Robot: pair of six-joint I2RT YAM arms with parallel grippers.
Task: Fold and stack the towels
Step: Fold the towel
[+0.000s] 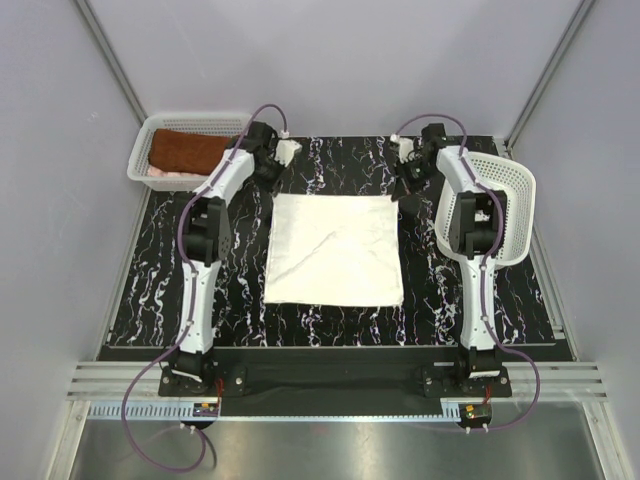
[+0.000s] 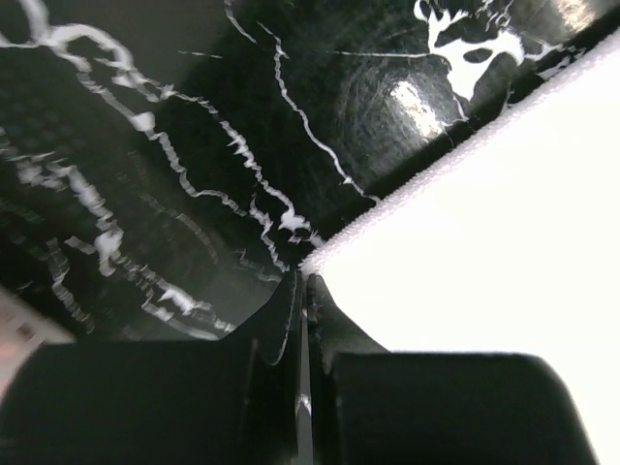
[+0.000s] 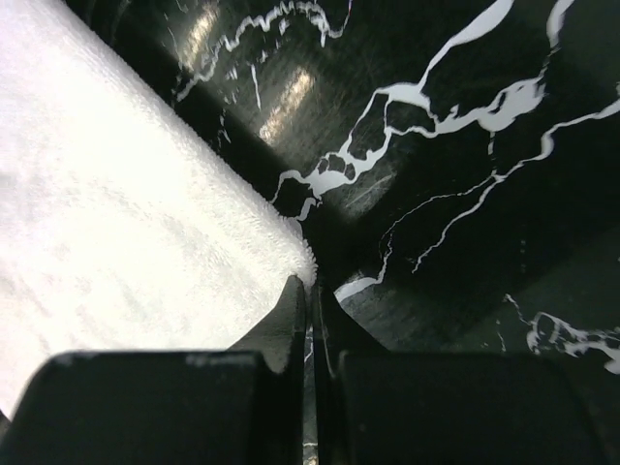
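The white towel (image 1: pixel 335 250) lies spread flat in the middle of the black marbled table. My left gripper (image 1: pixel 272 178) is at its far left corner. In the left wrist view the left gripper (image 2: pixel 306 281) is shut, with the corner of the white towel (image 2: pixel 484 242) pinched at its tips. My right gripper (image 1: pixel 405 188) is at the far right corner. In the right wrist view it (image 3: pixel 315 283) is shut on that corner of the towel (image 3: pixel 126 223). The rust-brown towel (image 1: pixel 185 150) lies in the far left basket on the pale pink towel (image 1: pixel 158 173).
A white mesh basket (image 1: pixel 200 119) stands at the far left corner. A second white mesh basket (image 1: pixel 512 200) stands upright at the right, beside my right arm. Grey walls enclose the table (image 1: pixel 170 260) on three sides.
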